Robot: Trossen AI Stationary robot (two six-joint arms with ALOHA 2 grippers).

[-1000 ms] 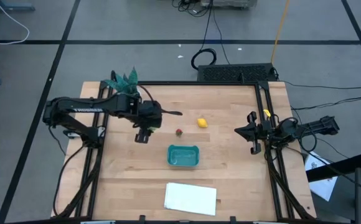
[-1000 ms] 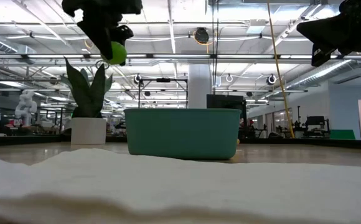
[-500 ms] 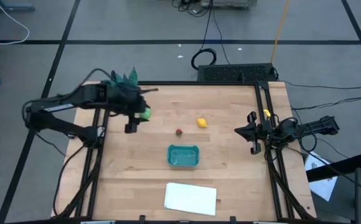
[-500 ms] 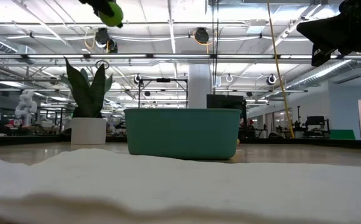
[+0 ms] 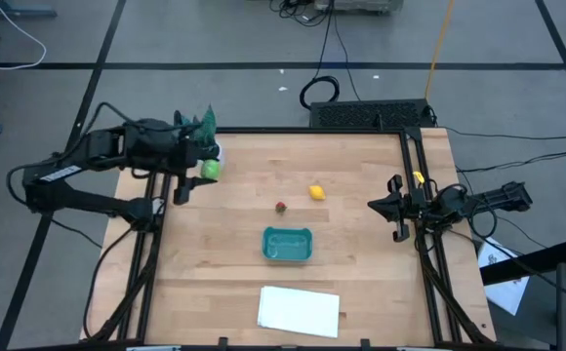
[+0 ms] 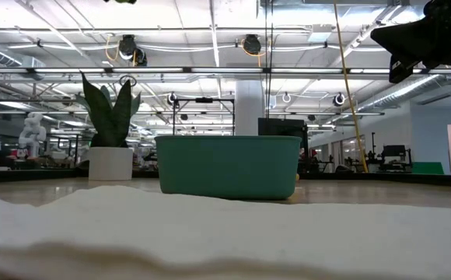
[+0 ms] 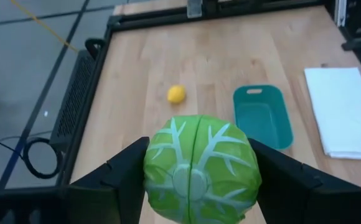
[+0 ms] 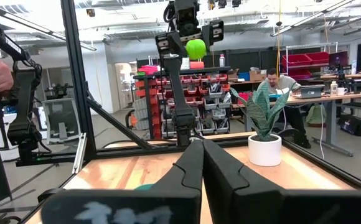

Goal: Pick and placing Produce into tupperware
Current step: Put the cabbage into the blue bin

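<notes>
Showing pale veins on light-green skin, the cabbage (image 7: 200, 168) sits clamped between the left gripper (image 5: 203, 168) fingers — raised near the plant (image 5: 197, 125). Right gripper (image 5: 392, 207) — shut, empty, well apart from the tupperware (image 5: 288, 244).

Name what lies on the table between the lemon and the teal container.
In the high view, the small red piece sits between the lemon and the teal container.

Three produce pieces: one green (image 5: 210, 169), one red (image 5: 280, 207), one yellow (image 5: 315, 192). One tupperware (image 5: 288, 244), one white sheet (image 5: 299, 310), one potted plant (image 5: 197, 125), two arms.
</notes>
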